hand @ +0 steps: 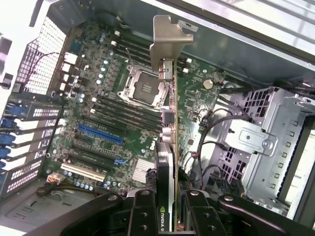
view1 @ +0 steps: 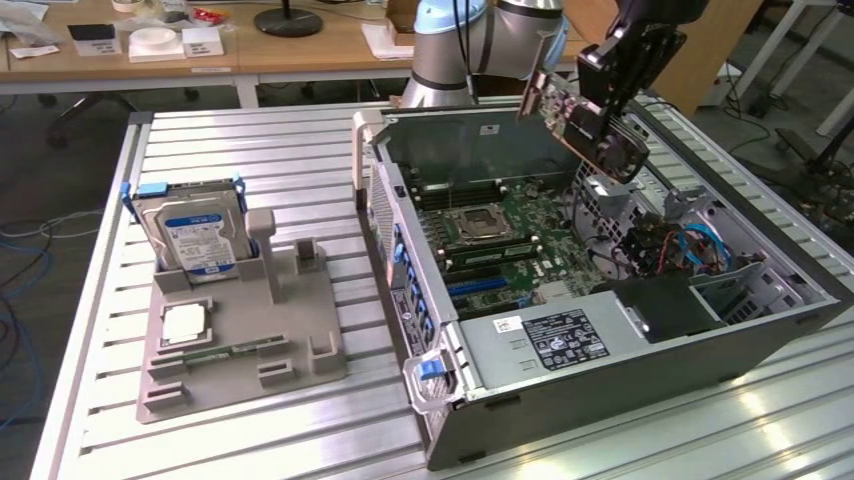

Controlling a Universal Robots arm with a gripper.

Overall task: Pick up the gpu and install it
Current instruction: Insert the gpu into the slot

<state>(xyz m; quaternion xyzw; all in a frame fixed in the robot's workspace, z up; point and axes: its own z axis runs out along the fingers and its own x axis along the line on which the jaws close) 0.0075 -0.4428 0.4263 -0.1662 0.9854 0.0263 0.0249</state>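
Observation:
My gripper (view1: 617, 88) is shut on the gpu (view1: 587, 128), a thin card with a black cooler and a silver end bracket (view1: 538, 92), and holds it tilted in the air above the open computer case (view1: 407, 275). In the wrist view the gpu (hand: 170, 147) runs edge-on away from my gripper (hand: 170, 209), its silver bracket (hand: 168, 42) at the far end. Below it lies the green motherboard (hand: 106, 110) with its blue expansion slot (hand: 100, 133) and processor socket (hand: 142, 87). The card touches nothing in the case.
A grey fixture plate (view1: 240, 335) on the exterior view's left carries a silver hard drive (view1: 198, 238) with a blue-white label and a narrow memory stick (view1: 220, 353). The drive cage (hand: 268, 142) and loose cables (view1: 681, 245) crowd the case's right end. The power supply (view1: 561, 335) sits at the near end.

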